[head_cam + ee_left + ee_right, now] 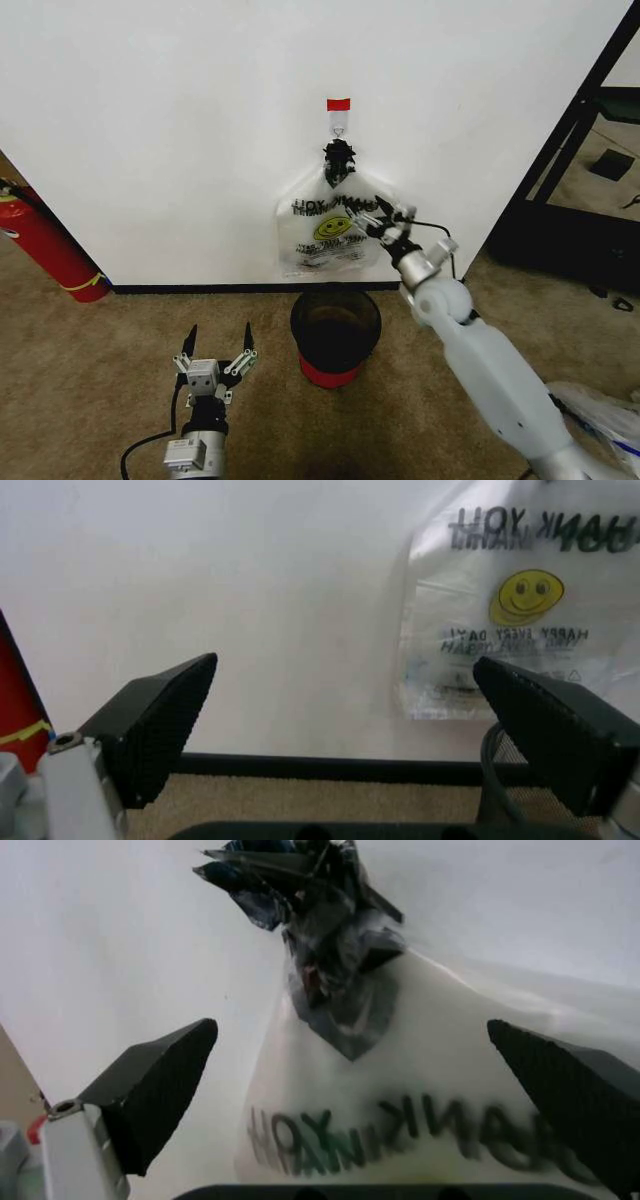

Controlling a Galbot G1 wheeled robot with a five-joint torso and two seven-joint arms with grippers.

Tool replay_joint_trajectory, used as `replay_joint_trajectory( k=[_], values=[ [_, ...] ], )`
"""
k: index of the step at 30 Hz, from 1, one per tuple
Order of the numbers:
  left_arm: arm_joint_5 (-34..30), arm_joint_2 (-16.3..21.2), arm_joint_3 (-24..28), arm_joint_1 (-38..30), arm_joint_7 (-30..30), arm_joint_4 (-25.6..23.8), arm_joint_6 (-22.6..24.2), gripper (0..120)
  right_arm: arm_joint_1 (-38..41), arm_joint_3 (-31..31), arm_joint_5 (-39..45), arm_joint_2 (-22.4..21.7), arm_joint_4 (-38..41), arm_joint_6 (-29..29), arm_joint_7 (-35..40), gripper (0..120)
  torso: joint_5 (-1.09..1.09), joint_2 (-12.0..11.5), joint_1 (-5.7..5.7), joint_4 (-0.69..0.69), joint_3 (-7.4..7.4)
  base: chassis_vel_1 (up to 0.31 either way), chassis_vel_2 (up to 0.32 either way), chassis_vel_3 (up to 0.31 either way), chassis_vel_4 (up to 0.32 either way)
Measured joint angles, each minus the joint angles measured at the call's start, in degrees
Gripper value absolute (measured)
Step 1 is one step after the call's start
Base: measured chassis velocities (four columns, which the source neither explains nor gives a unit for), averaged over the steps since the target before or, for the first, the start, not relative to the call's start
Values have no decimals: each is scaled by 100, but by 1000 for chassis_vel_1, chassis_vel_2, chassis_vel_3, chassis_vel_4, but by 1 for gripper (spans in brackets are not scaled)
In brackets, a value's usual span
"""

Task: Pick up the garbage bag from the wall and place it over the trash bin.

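The garbage bag (330, 235), a translucent white bag with black lettering, a yellow smiley and a black knotted top, hangs from a small metal hook (339, 124) under red tape on the white wall (180, 130). My right gripper (380, 220) is open at the bag's right side, just below the knot. In the right wrist view the knot (330, 937) and the upper bag (430, 1087) sit ahead of the open right gripper (350, 1027). The black trash bin (297, 330) with a red base stands on the carpet under the bag. My left gripper (216, 345) hangs open left of the bin, facing the wall and the bag (510, 630).
A red fire extinguisher (45, 245) leans against the wall at far left. A black frame (580, 120) stands past the wall's right edge. Another crinkly plastic bag (600, 415) lies on the carpet at lower right. A black baseboard (200, 288) runs along the wall.
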Motion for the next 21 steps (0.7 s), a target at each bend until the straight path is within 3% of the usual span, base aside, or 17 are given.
replay_joint_trajectory(
  k=[5, 9, 14, 21],
  values=[
    [-19, 4, -23, -2, 1, -5, -8, 100, 191, -119, 21, 85, -142, 5, 44, 97, 0, 0, 0, -2, 0, 0, 0, 0, 0],
    [-77, 24, -57, -37, 1, -5, -13, 100, 317, -210, 36, 163, -277, -2, 108, 87, 0, 0, 0, -2, 0, 0, 0, 0, 0],
    [-96, 19, -74, -44, 1, -13, -18, 100, 438, -260, 61, 318, -453, 1, 144, 86, 0, 0, 0, 0, 0, 0, 0, 0, 0],
    [-66, -7, -84, 22, 2, -42, -85, 100, 470, -294, 123, 371, -393, 14, 236, 68, 0, 1, 0, -1, 0, 0, 0, 0, 0]
  ],
)
